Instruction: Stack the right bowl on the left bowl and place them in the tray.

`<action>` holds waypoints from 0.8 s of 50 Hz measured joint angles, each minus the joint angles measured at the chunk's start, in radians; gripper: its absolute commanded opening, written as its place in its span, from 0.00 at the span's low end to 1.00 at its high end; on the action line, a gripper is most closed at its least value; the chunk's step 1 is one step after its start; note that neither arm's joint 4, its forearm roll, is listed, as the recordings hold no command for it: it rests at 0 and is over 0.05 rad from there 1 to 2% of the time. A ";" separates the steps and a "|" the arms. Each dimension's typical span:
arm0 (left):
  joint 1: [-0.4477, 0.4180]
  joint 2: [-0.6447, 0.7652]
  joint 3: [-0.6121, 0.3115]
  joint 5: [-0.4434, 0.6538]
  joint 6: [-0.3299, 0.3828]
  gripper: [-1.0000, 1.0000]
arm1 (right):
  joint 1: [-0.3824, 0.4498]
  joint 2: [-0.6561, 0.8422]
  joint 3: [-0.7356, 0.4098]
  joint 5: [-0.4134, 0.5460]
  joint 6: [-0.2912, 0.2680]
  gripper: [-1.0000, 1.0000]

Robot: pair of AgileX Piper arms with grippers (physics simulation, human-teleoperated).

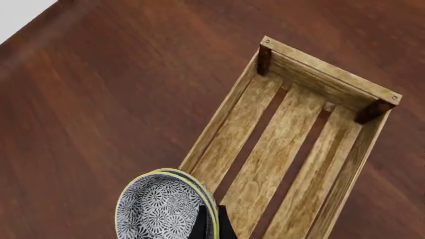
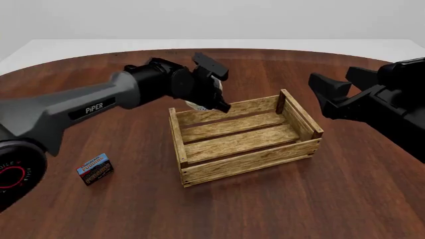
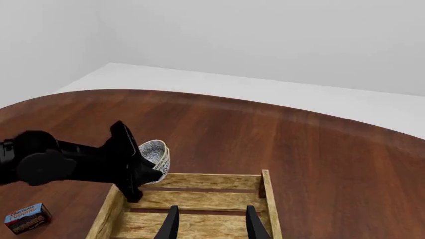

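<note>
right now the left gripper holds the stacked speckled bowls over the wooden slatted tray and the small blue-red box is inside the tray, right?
Not quite: the small blue-red box lies on the table outside the wooden slatted tray, per the front view. The left gripper does hold the stacked speckled bowls at its edge.

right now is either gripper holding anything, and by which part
The left gripper holds the stacked bowls by their rim, above the tray. The right gripper holds nothing.

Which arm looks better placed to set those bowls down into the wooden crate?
The left. Its pincer grips the two nested speckled pale bowls by the rim, at the edge of the light-wood slatted crate. The right pincer is open with nothing in it, over the crate's other end.
</note>
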 measured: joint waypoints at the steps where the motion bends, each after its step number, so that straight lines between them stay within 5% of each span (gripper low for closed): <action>1: -0.004 0.009 -0.008 0.003 0.002 0.00 | 0.000 0.000 0.000 0.000 0.000 1.00; 40: -0.098 0.273 -0.237 0.100 0.048 0.00 | -0.006 0.002 -0.004 0.003 0.004 1.00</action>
